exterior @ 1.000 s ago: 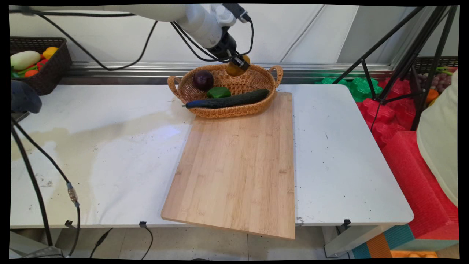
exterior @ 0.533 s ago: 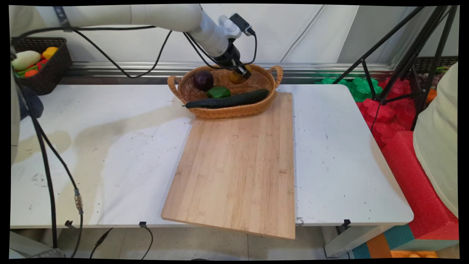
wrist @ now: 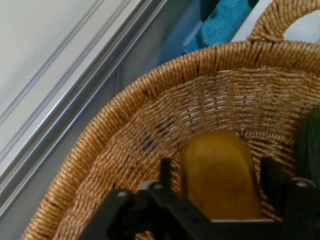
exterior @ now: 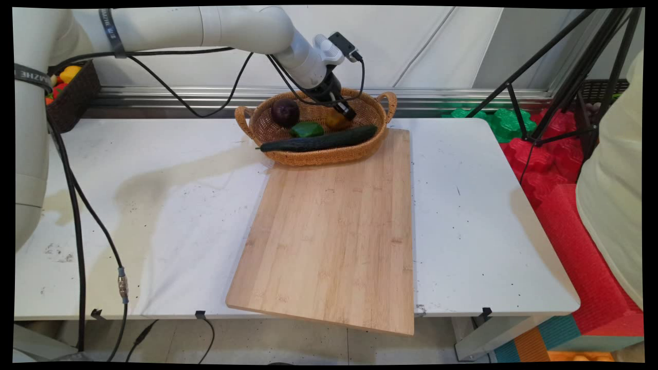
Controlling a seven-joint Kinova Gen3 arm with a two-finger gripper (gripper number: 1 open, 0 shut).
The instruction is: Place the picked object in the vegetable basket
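White table (exterior: pixel 154 205): cutting board (exterior: pixel 334 231), basket (exterior: pixel 318 154)

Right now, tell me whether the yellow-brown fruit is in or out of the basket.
In: the yellow-brown fruit sits between the gripper fingers, below the wicker basket rim.

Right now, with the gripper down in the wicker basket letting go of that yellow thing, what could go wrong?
The gripper sits inside the wicker basket, opening around the yellowish fruit.
1. The cucumber and green pepper lie close by; a sideways move might knock them.
2. The basket's back wall is near the fingers, which could snag the weave.
3. Hanging black cables droop over the rim and might catch a handle.
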